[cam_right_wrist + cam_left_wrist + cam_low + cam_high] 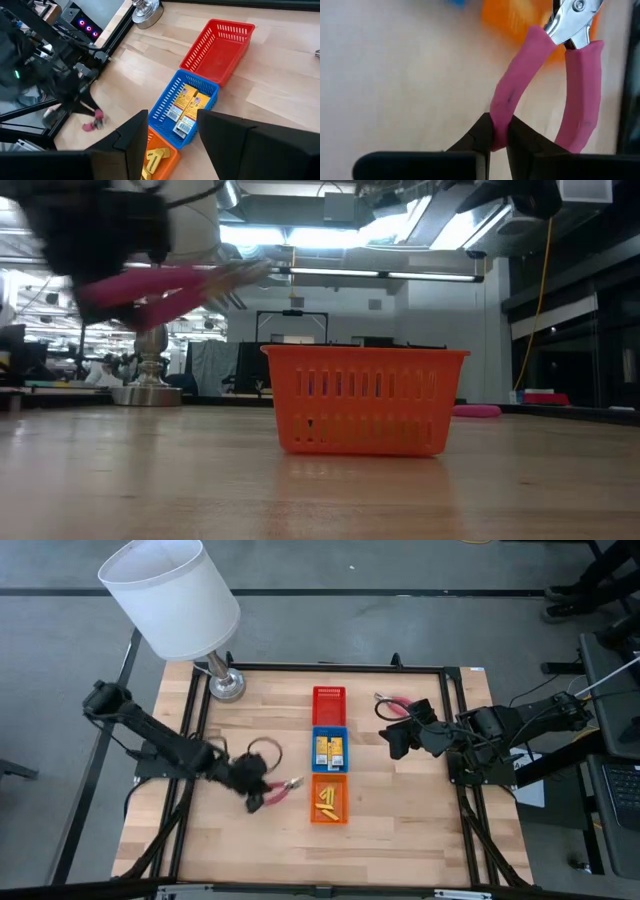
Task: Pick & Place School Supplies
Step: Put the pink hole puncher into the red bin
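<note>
My left gripper (255, 790) hovers left of the orange tray (330, 812), shut on pink-handled pliers (282, 789). The low view shows these pliers (160, 285) well above the tabletop. Second pliers (392, 705) lie flat on the table right of the red tray (328, 693), just beyond my right gripper (400, 740). That gripper is open (170, 145) and hovers right of the blue tray (330, 732). Yellow sticks (327, 802) lie in the orange tray and yellow packets (330, 751) in the blue tray. My left gripper pinches one pink handle (506, 107) of the pliers between its two fingers (481, 131), near that handle's free end. The fingers come from the table's left. The pliers are lifted clear, roughly level, with the metal jaws (572, 20) pointing away toward the orange tray; the other handle (580, 95) is free.
A white-shaded lamp (175, 595) stands on its metal base (226, 685) at the far left corner. The three trays form a line down the table's middle, and the red tray (217, 45) holds nothing. Bare wood (400, 830) lies near and right of the trays.
</note>
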